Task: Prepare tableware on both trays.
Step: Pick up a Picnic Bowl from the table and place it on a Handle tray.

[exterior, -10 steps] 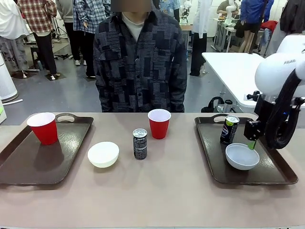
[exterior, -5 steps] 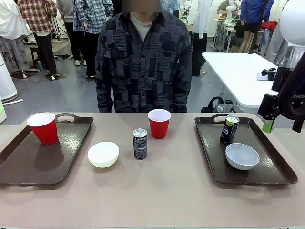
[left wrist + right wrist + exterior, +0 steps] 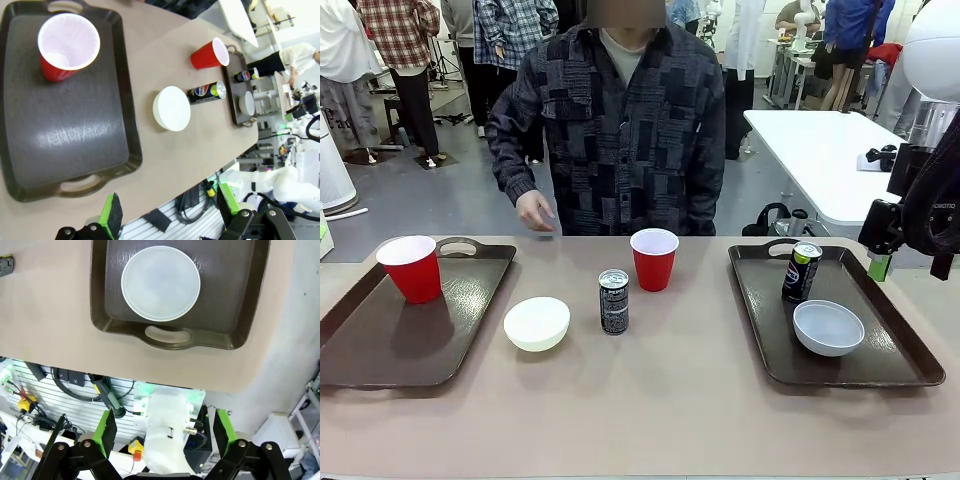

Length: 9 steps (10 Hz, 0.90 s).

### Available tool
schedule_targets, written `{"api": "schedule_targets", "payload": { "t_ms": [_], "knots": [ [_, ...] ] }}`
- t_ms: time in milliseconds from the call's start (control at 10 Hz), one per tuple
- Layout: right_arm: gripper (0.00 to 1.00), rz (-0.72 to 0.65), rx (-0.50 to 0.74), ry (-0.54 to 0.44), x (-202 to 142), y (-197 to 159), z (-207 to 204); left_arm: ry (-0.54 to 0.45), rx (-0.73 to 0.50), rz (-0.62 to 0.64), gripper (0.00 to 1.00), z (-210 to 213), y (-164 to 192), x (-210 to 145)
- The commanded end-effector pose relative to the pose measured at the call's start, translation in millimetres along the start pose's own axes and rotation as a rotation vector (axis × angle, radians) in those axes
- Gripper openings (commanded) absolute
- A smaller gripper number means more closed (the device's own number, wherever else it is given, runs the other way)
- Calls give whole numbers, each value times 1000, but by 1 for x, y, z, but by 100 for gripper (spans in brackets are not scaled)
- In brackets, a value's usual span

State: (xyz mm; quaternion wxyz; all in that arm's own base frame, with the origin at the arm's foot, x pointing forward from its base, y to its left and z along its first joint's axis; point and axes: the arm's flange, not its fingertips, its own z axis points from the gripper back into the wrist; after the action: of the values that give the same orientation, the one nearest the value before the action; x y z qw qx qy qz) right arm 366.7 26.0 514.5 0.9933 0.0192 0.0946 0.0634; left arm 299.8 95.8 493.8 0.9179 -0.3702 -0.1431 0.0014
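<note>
Front view: right gripper [image 3: 905, 262] has lifted off the white bowl [image 3: 828, 327], where its green pad sat at the rim a second ago. It now hangs high at the right edge, off the right tray [image 3: 905, 360]. The bowl stays on that tray, just in front of the green-topped can [image 3: 801, 272], not touching it. So that placement looks finished, and the right tray lacks only a cup. Left tray [image 3: 380, 345] has one red cup [image 3: 410, 268] at its far corner and nothing else. The second red cup [image 3: 654, 259], dark can [image 3: 614, 301] and second bowl [image 3: 536, 323] sit on bare table between the trays. Person's hand [image 3: 534, 211] has come up above the far table edge and holds nothing; its aim is unclear.

Left wrist view: left gripper [image 3: 167, 210] has its jaws spread wide and is empty, parked over the near table edge. Below it lie the left tray [image 3: 75, 130] with its cup [image 3: 67, 45], then the loose bowl [image 3: 171, 108], dark can [image 3: 206, 92] and loose cup [image 3: 210, 53], all untouched.

Right wrist view: right gripper [image 3: 165, 432] has its pads fully apart with nothing between them. It looks down on the placed bowl [image 3: 161, 283], upright, near the tray's [image 3: 225, 315] handle end. Judgement: roughly half done; next, the cup goes to the right tray, bowl and can to the left.
</note>
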Motion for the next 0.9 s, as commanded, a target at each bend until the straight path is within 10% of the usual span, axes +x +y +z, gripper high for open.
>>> {"api": "schedule_targets", "payload": {
  "t_ms": [0,200,800],
  "knots": [
    [100,-2,-10,-18,-3,0,-5,-14,-15,-13,100,-1,2,-1],
    [95,0,0,0,0,0,0,0,0,0,100,0,0,0],
    [100,-107,579,-199,-55,-105,44,77,485,-180,100,-84,-129,77]
  ]
}}
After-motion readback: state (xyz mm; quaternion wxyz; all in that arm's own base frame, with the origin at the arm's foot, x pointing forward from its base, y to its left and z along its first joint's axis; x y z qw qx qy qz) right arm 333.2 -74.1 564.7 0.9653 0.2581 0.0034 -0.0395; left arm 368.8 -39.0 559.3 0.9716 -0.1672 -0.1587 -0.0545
